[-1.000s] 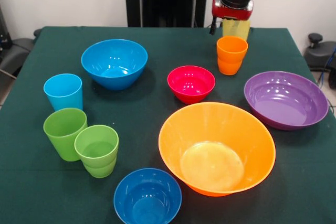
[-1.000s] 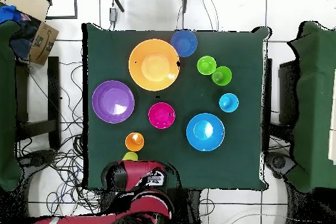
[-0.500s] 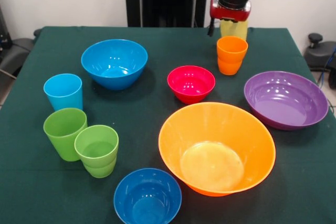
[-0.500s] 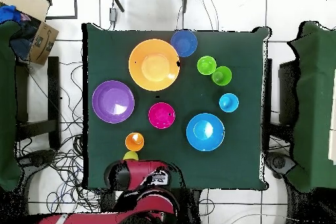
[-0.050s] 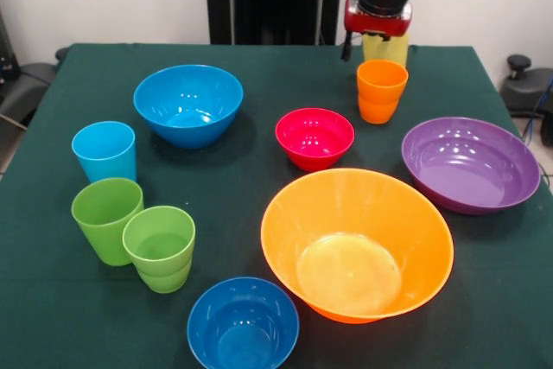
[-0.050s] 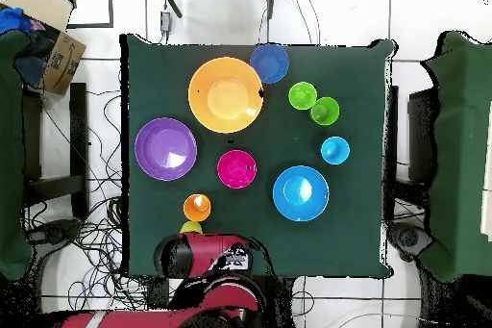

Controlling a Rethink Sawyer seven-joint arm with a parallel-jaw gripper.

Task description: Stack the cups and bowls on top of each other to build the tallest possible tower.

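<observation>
My gripper point(image 5: 384, 39) hangs at the table's far right, open around a yellow cup point(image 5: 387, 49) standing just behind the orange cup point(image 5: 381, 91). In the overhead view only a sliver of the yellow cup point(image 6: 191, 227) shows between the arm and the orange cup point(image 6: 197, 208). A red bowl point(image 5: 314, 136) sits left of the orange cup. The purple bowl point(image 5: 471, 164) lies at the right, the big orange bowl point(image 5: 357, 244) in front. A light blue bowl point(image 5: 187, 104) and a dark blue bowl point(image 5: 243, 324) stand apart.
At the left stand a light blue cup point(image 5: 104, 151), a plain green cup point(image 5: 106, 219) and a stepped green cup point(image 5: 160, 248), close together. A cardboard box point(image 6: 58, 55) sits off the table in the overhead view.
The gripper around the yellow cup has barely moved in the front view. Everything on the table stays where it was.
</observation>
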